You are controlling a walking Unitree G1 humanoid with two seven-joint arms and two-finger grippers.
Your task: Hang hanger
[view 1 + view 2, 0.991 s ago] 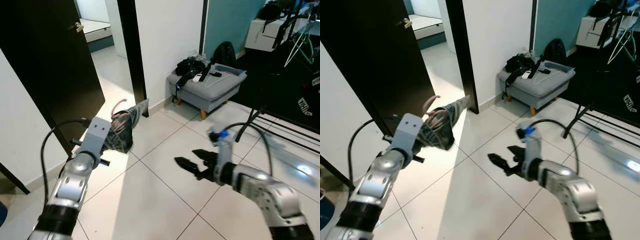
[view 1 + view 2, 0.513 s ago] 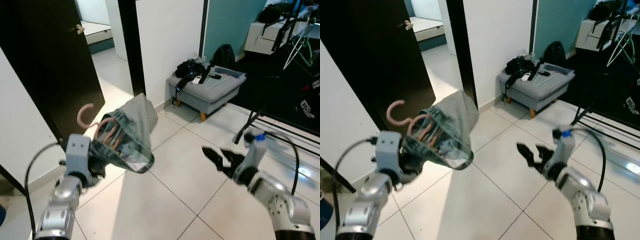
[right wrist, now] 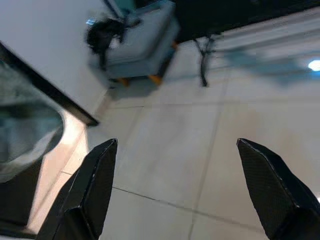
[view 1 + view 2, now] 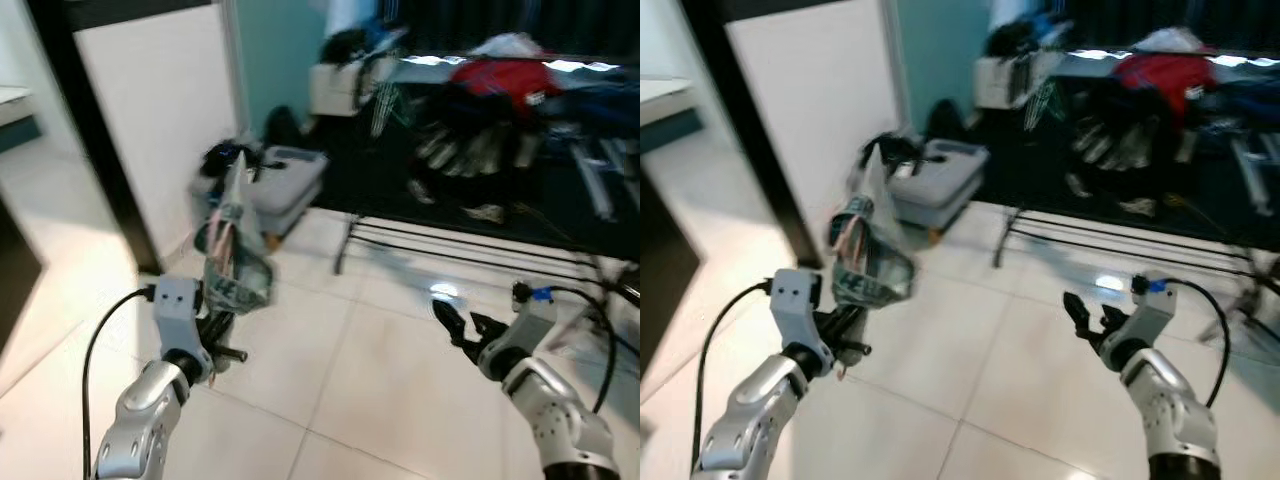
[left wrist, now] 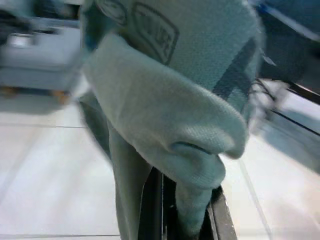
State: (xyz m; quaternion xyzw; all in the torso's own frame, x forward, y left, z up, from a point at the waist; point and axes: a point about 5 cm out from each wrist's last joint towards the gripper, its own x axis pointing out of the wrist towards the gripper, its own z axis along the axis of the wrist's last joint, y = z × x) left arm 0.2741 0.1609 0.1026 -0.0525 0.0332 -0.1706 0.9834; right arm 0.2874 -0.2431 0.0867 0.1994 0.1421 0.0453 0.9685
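My left gripper [image 4: 218, 338] is low on the left, shut on the hanger, which carries a grey-green garment [image 4: 233, 252]. The garment stands above the gripper, and pink hanger arms [image 4: 845, 236] show inside it. In the left wrist view the garment [image 5: 170, 100] bulges over the black fingers [image 5: 151, 210], hiding what they pinch. At the lower right my right gripper [image 4: 456, 324] is open and holds nothing; its fingertips [image 3: 86, 194] are spread wide over the tiled floor. The pictures are blurred.
A dark clothes rack [image 4: 452, 244] with several hung garments [image 4: 500, 70] runs across the back right. A grey footstool [image 4: 285, 182] piled with dark items stands by the white wall [image 4: 150, 110] and black door frame [image 4: 100, 150]. Pale floor tiles [image 4: 360, 400] lie ahead.
The whole view has swung to the right, from the dark door to the clothes rack. The garment has folded narrower and more upright above my left gripper. The right gripper stays open.
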